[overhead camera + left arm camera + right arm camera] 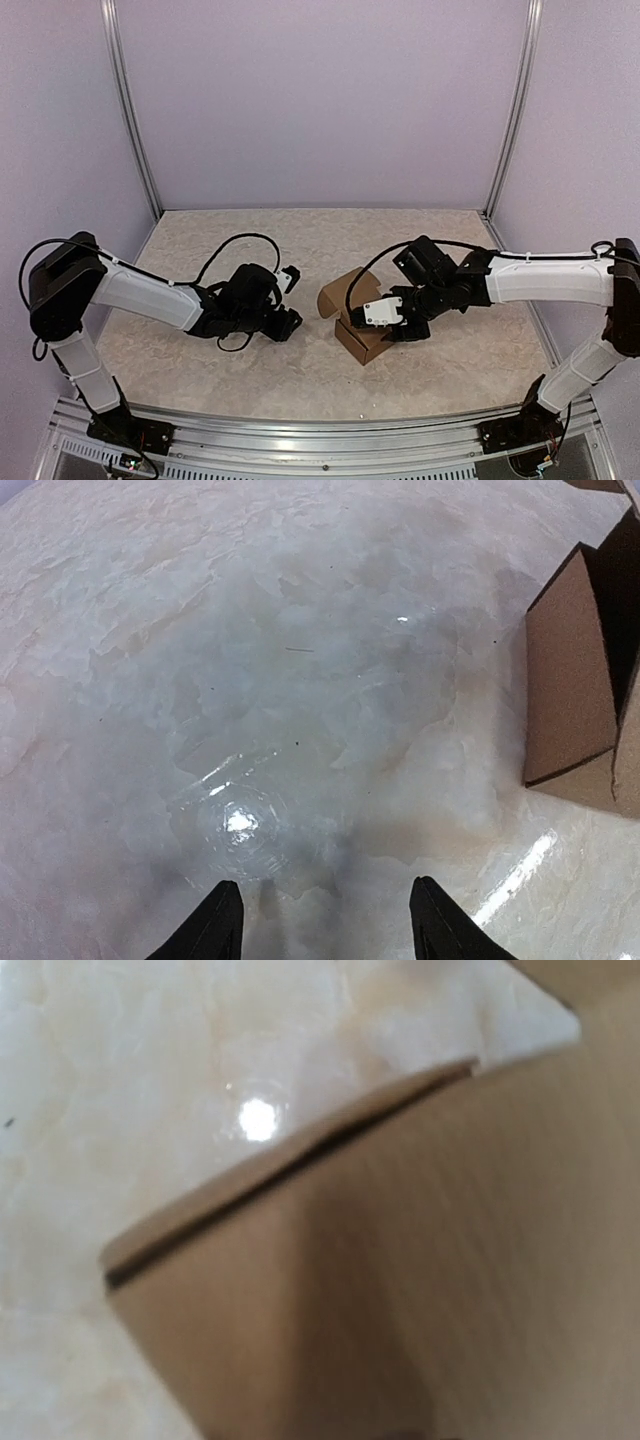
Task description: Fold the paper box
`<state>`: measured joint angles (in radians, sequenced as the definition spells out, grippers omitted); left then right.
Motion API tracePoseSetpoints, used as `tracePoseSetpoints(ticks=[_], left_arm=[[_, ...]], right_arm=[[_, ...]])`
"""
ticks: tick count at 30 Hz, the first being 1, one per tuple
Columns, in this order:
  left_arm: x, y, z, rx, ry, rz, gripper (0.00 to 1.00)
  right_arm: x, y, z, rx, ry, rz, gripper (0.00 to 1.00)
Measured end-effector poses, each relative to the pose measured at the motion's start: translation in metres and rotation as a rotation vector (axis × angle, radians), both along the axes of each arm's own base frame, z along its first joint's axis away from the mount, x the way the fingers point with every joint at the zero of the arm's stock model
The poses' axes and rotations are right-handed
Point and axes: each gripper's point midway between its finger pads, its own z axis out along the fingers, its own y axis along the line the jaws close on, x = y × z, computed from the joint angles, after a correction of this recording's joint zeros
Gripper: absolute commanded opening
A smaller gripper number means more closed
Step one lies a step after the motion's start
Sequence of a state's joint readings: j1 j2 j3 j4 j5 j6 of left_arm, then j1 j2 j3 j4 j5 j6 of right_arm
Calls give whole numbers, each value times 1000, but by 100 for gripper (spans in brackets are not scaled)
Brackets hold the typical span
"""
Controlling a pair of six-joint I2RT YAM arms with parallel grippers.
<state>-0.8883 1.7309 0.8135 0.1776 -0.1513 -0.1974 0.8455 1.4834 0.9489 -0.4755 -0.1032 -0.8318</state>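
Observation:
The paper box (pixel 360 342) is brown cardboard, partly folded, standing right of the table's middle with a flap raised on its left. My right gripper (pixel 377 318) is pressed against the box's top from the right. In the right wrist view blurred cardboard (pixel 400 1290) fills the lower right of the frame and hides the fingers, so their state does not show. My left gripper (pixel 292 298) hovers low over bare table left of the box, apart from it. Its dark fingertips (pixel 225 895) stand wide with nothing between them, and the box (pixel 572 680) shows at that view's right edge.
The marbled tabletop (pixel 300 240) is enclosed by lilac walls and aluminium posts (pixel 130 110) at the back corners. A black cable (pixel 225 250) loops over the left arm. A metal rail (pixel 320 425) runs along the near edge.

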Motion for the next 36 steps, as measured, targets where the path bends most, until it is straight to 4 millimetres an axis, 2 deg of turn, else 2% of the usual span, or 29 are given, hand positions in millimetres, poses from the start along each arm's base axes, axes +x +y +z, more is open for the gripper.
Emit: tracePoseSetpoints(ticks=[6, 11, 15, 20, 23, 27, 30, 36], left_arm=[[10, 10, -2, -61, 63, 51, 56], [17, 17, -5, -151, 134, 87, 56], [23, 14, -8, -239, 189, 91, 56], [28, 1, -14, -293, 243, 70, 57], [33, -5, -12, -330, 255, 56, 56], [41, -2, -5, -373, 254, 65, 57], [46, 0, -2, -393, 248, 71, 56], [49, 1, 3, -443, 267, 53, 55]], right_arm=[[-3, 8, -26, -68, -8, 68, 46], [-1, 12, -28, -63, -51, 93, 35], [-2, 11, -29, -37, -123, 97, 30], [-14, 6, -31, -1, -323, 111, 24], [-18, 4, -31, 4, -430, 125, 24], [-23, 3, -31, -6, -534, 148, 26], [-26, 0, -32, -18, -605, 162, 33], [-30, -13, -37, -49, -745, 183, 38]])
